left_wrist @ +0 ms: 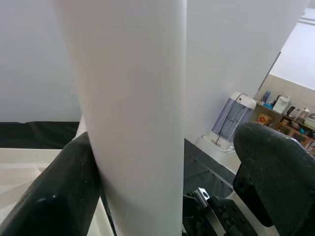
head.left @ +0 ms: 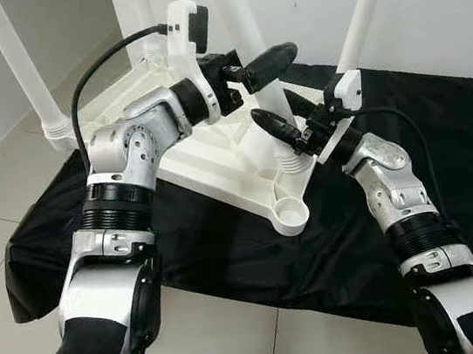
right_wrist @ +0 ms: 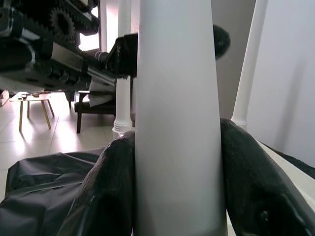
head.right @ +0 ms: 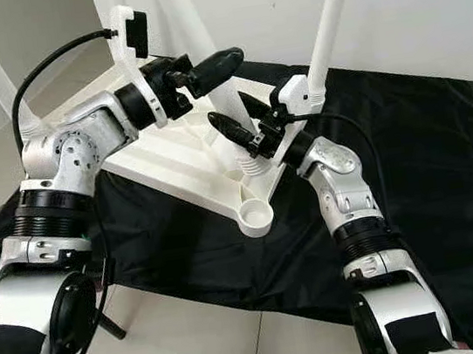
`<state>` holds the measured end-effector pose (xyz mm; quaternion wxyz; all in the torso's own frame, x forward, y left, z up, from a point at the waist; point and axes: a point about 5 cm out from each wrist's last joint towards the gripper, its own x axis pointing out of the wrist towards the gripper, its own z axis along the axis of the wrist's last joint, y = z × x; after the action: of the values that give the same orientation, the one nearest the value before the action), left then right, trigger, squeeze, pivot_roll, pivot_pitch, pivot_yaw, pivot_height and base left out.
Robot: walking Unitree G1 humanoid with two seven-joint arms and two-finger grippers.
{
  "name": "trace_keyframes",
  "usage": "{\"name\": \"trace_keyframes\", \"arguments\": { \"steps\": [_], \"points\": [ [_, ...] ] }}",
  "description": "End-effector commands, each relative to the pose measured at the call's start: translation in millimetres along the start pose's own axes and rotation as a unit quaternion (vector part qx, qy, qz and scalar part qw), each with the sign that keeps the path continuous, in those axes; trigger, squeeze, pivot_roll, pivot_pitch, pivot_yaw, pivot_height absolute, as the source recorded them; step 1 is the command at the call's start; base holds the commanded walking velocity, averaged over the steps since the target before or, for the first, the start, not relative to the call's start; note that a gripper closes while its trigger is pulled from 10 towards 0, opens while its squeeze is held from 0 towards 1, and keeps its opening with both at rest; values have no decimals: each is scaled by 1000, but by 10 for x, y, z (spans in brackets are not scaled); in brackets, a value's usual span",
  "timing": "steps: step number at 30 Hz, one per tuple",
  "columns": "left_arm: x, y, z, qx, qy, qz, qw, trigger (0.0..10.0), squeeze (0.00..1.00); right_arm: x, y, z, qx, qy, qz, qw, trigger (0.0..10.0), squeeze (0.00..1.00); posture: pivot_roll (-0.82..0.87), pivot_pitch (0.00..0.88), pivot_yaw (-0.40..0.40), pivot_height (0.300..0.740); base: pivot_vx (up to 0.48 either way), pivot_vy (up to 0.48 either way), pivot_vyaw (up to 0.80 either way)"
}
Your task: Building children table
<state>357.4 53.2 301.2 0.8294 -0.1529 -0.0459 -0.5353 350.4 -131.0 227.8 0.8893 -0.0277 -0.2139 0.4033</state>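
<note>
The white plastic table top (head.left: 216, 158) lies upside down on a black cloth (head.left: 446, 165) over a table. My right gripper (head.left: 275, 127) has its fingers pressed on both sides of the smooth tapered leg (head.left: 264, 94) near its ribbed base. My left gripper (head.left: 261, 66) sits higher on that leg, fingers spread either side. An empty round socket (head.left: 291, 213) marks the nearest corner.
</note>
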Motion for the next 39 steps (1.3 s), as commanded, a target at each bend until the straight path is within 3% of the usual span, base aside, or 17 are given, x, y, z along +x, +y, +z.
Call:
{"name": "trace_keyframes", "arguments": {
  "steps": [1,2,18,26,27,29,30,35,38,39],
  "points": [
    [4,-36,-22,8,5,-19,1000,8667,0,31,-20,77,-10,-16,1,1000,10000,0,13,0,-56,740,0,0,0],
    [10,-31,-29,14,6,-14,1000,0,0,40,-11,81,-11,-17,4,1000,10000,0,12,0,-56,740,0,0,0],
    [1,-15,44,21,-2,-9,1000,0,0,54,5,119,-14,-20,10,1000,10000,0,12,0,-55,740,0,0,0],
    [-4,21,68,46,1,9,999,0,0,51,-7,120,-14,-18,9,1000,10000,0,14,0,-57,740,0,0,0],
    [-3,30,69,51,3,13,999,10000,0,54,-8,117,-7,-16,11,1000,10000,839,15,0,-59,740,0,0,0],
    [-1,29,71,53,4,12,998,10000,0,55,-11,116,-3,-16,12,1000,10000,839,15,0,-59,740,0,0,0],
    [-1,28,71,56,5,12,998,10000,0,56,-12,115,-1,-15,12,1000,10000,1000,15,0,-59,740,0,0,0],
    [-2,18,73,57,5,10,998,10000,0,57,-9,112,1,-13,16,1000,10000,1000,16,0,-60,740,0,0,0],
    [-5,12,80,113,17,17,993,10000,0,51,-36,119,-4,-4,21,1000,10000,1000,16,0,-67,740,0,0,0],
    [-5,12,80,113,17,17,993,10000,0,51,-36,119,-4,-4,21,1000,10000,1000,16,0,-67,740,0,0,0]
  ]
}}
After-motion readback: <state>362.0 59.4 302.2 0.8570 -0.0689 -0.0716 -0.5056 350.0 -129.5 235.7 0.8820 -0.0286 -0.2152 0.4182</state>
